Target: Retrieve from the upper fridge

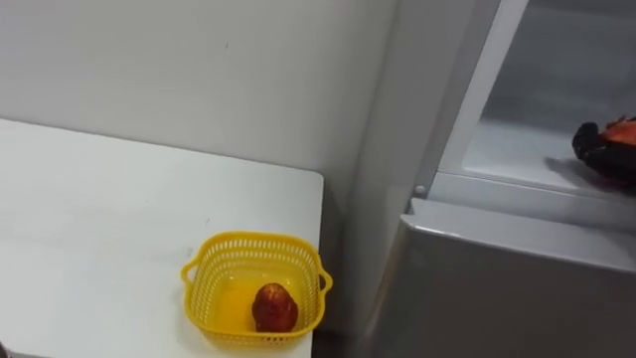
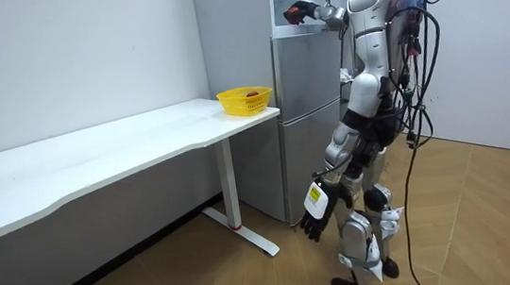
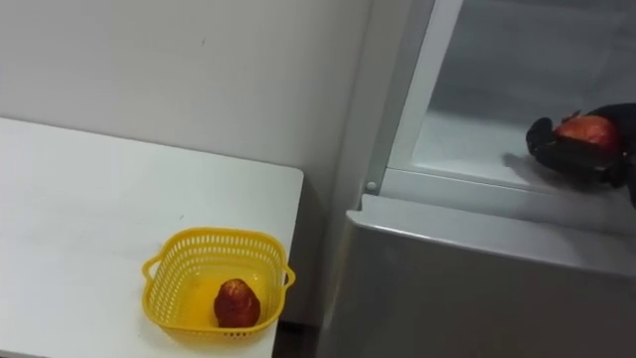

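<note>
A plain white wall [image 2: 56, 59] ran behind my long white counter [image 2: 95, 159], which stood on a white leg [image 2: 230, 178] over a wood floor [image 2: 212, 280]. The grey fridge [image 2: 313, 108] stood just beside the counter's end, against the same wall. A pale far wall [image 2: 503, 59] closed the room.

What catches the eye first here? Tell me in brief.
The right hand, inside the open upper fridge, is curled round a red fruit. A yellow basket sits on the corner of the white table beside the fridge, with a second fruit in it. The left hand hangs at the robot's side.
</note>
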### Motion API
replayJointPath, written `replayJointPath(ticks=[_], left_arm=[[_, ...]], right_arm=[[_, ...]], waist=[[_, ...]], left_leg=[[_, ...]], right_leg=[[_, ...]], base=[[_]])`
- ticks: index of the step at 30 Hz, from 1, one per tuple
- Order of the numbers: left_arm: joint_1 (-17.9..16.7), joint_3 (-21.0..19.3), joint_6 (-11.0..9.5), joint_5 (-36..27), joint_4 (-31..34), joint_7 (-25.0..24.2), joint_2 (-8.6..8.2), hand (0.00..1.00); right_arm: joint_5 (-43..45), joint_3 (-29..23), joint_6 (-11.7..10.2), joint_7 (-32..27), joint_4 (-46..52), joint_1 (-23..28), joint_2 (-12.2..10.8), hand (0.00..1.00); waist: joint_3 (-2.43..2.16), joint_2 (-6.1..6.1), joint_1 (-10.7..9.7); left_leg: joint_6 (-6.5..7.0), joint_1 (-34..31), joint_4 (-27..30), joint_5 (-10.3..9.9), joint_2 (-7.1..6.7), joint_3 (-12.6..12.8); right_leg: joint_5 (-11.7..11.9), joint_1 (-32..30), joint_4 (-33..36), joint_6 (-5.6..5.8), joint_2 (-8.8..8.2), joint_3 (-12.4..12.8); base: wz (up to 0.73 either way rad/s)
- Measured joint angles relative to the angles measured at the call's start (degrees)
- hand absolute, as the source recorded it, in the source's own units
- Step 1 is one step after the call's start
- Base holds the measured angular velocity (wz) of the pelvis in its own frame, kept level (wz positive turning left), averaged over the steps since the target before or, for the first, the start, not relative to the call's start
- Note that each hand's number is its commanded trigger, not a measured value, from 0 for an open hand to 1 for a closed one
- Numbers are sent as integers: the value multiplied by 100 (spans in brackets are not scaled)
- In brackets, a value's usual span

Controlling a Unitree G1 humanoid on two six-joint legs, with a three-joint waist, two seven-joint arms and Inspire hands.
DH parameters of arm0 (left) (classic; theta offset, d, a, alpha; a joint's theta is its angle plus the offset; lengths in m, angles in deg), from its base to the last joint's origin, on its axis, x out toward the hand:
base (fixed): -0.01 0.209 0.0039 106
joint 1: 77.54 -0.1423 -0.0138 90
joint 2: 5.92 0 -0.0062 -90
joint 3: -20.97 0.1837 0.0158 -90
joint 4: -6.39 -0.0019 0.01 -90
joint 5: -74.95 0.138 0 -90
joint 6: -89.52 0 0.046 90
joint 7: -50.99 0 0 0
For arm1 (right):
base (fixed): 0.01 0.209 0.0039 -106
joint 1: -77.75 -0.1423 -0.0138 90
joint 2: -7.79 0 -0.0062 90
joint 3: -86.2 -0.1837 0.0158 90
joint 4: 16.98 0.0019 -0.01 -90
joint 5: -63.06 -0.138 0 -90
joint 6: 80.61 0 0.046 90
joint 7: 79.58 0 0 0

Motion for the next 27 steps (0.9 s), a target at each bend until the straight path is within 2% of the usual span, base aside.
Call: replayJointPath(ticks=[4, 6, 8, 9, 13, 16, 18, 22, 27], left_arm=[[-55, -244, -31, 21, 22, 47, -67, 0], [-72, -360, -33, 9, 28, 61, -79, 0], [-82, -366, -35, 1, 23, 134, -80, 0], [-82, -364, -34, -5, 17, 158, -84, 0], [-63, -335, -38, -97, -18, 210, -117, 0], [-114, -298, -41, -99, -41, 222, -130, 0], [-117, -289, -40, -100, -75, 320, -139, 0], [-122, -247, -41, -105, -77, 383, -152, 0], [-136, -256, -54, -107, -165, 384, -164, 0]], right_arm=[[269, -232, -3, -180, 1119, 352, -93, 100], [324, -347, -6, -339, 1439, 403, -128, 100], [608, -515, -7, -641, 1999, 524, -334, 100], [674, -539, -16, -698, 2123, 574, -355, 100], [1288, -717, -24, -999, 3100, 1019, -564, 100], [1430, -736, -113, -1120, 3670, 1274, -671, 100], [1412, -740, -147, -1195, 3923, 1433, -696, 100], [1493, -739, -185, -1215, 4557, 1810, -719, 100], [1565, -742, -212, -1166, 5044, 1983, -799, 100]], waist=[[-42, 76, -31], [-42, 76, -63], [-44, 92, -151], [-41, 94, -160], [-3, 158, -161], [-26, 207, -164], [-29, 215, -161], [-15, 235, -140], [-21, 230, -155]], left_leg=[[1, 35, 11, 0, 1, 48], [1, 77, 10, 0, 3, 50], [1, 162, 2, -2, 5, 38], [1, 178, 0, -3, 6, 32], [4, 209, -13, -12, 11, 54], [5, 219, 4, -12, 6, 114], [5, 260, 6, -11, 13, 138], [8, 306, -30, -17, 48, 302], [3, 416, -129, -19, 74, 471]], right_leg=[[0, 19, 0, 0, 2, 71], [0, 58, 1, 0, 3, 78], [0, 157, -2, 0, 0, 61], [0, 174, -3, 0, 0, 64], [1, 215, 3, -1, -1, 103], [3, 214, 10, -4, 4, 161], [5, 209, 15, -7, 6, 177], [6, 186, 17, -10, 33, 364], [9, 179, 28, -14, 69, 555]], base=[[-6], [0], [2], [0], [-4], [-7], [-7], [-17], [-21]])
